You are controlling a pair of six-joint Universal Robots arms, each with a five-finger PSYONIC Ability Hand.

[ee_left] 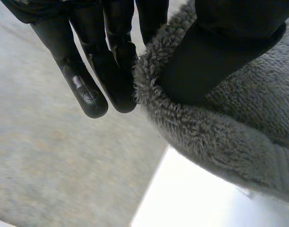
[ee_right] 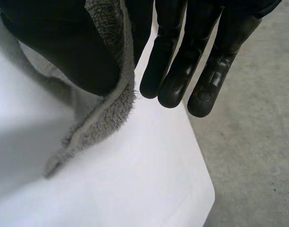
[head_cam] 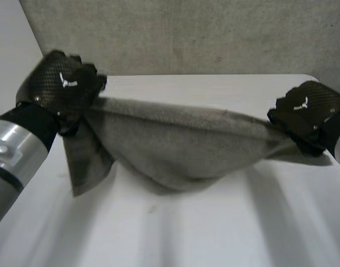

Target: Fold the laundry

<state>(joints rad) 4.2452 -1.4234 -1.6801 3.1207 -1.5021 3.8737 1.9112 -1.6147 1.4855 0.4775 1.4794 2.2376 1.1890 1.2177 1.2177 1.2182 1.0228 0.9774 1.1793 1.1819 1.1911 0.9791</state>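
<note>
The grey towel point(head_cam: 181, 150) hung over the white table point(head_cam: 225, 233), stretched between the two hands. The left hand point(head_cam: 64, 83) was up above the table's far left part. It pinched one end of the towel between its thumb point(ee_left: 206, 61) and fingers point(ee_left: 118, 71). The right hand point(head_cam: 309, 114) was lower, near the table's far right corner, and pinched the other end the same way. The towel sagged in the middle, and its low belly hung clear of the table. One flap dangled down under the left hand. I think the folding had hardly begun. The towel was picked up and spread out, but no neat fold was made yet. It needed laying flat on the table and folding over.
</note>
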